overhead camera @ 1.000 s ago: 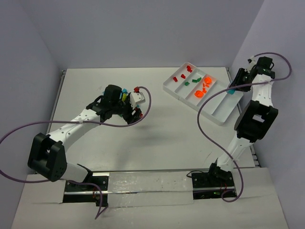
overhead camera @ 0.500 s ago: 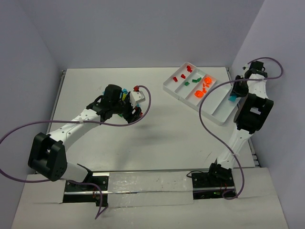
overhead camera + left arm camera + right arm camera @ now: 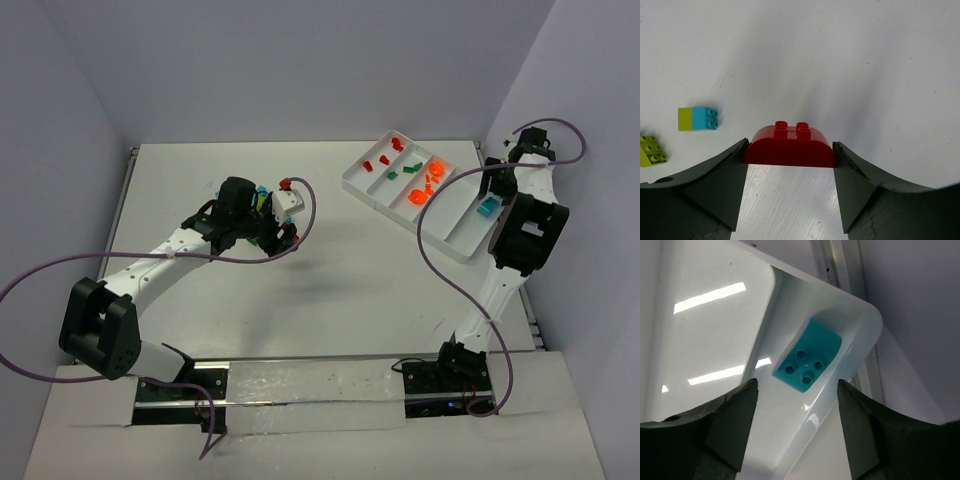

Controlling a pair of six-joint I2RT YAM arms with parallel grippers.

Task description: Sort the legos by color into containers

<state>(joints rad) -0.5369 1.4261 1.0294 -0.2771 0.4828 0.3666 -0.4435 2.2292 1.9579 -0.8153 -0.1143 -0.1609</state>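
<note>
White bench below: the left gripper (image 3: 790,155) pinches a red arched brick (image 3: 790,142) between both fingers, with a lime-and-cyan brick (image 3: 697,118) loose to its left. Jaws now spread, the right gripper (image 3: 796,385) hangs over the tray (image 3: 860,325), whose rightmost compartment holds the cyan brick (image 3: 809,360) it gripped a second ago.

Both arms are showing white link shells with bulky black joint housings: left arm (image 3: 150,265), right arm (image 3: 528,240). A thin purple cable (image 3: 418,235) is trailing off each. Bases (image 3: 445,376) are reading black. Jaws are appearing dark grey, matte, wedge-shaped.
</note>
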